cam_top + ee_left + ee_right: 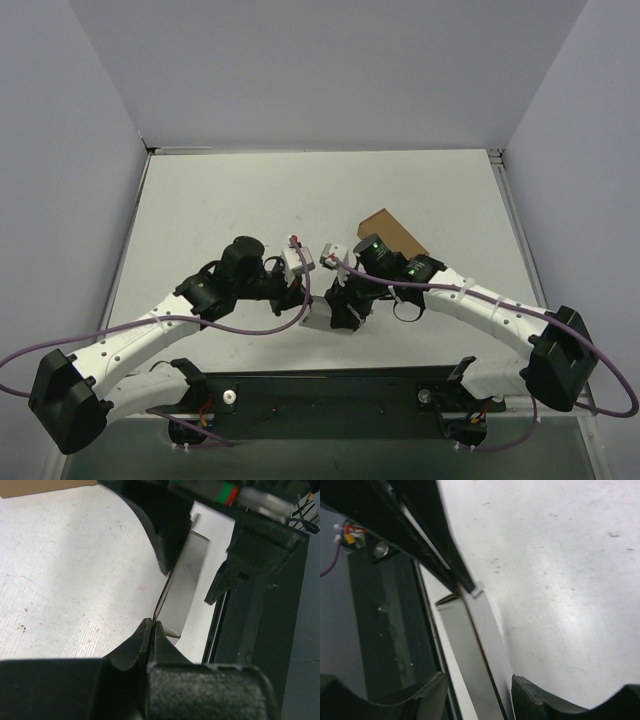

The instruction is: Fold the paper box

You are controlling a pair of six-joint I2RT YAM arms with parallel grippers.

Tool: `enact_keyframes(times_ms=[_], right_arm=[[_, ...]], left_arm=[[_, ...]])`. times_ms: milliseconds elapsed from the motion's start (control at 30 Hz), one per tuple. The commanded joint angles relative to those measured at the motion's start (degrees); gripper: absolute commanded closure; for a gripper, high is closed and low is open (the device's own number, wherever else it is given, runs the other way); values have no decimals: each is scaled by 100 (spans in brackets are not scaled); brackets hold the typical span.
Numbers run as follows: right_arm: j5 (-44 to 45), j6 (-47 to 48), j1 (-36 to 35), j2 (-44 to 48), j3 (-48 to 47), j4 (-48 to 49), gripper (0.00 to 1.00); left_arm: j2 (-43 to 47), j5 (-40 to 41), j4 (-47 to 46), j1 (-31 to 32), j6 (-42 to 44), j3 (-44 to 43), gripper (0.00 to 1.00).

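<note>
Paper box [182, 585] is standing on edge; I'm pinching one end, left gripper [151, 626] clamped tight on it. Its length is running straight between the part-open fingers of right gripper [479, 680], which is gripping nothing.

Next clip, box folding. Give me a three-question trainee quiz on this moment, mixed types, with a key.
1. True or false: the left gripper is shut on an edge of the paper box.
2. Where is the brown box? A) on top of the paper box. B) on the table, beyond the right arm. C) in the left gripper.
3. Fill in: the right gripper has its jaws ___, with a raised panel of the paper box between them.

Key: 1 true; 2 B; 3 open.
</note>
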State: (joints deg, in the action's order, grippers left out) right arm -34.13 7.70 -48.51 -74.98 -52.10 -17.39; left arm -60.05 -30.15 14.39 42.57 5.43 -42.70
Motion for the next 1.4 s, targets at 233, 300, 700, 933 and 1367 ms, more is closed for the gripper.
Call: enact_keyframes(times_ms=[233,300,700,933,1367], right_arm=[[556,-936,983,1502,1139,1185,31],[583,-1025,1150,1783,1367,1185,31],[636,-1158,1344,2453,2010,1317,42],[486,-1017,1397,2383,2098,1457,49],[-23,-1008,1538,2462,2116,1651,64]], left_arm=[[81,141,-191,6,-77,60,100],[46,150,-183,-11,-77,51,100],[196,97,-182,-161,-156,86,100],[336,-157,-253,-222,-200,156,100],[459,-307,-306,-240,-227,192,100]])
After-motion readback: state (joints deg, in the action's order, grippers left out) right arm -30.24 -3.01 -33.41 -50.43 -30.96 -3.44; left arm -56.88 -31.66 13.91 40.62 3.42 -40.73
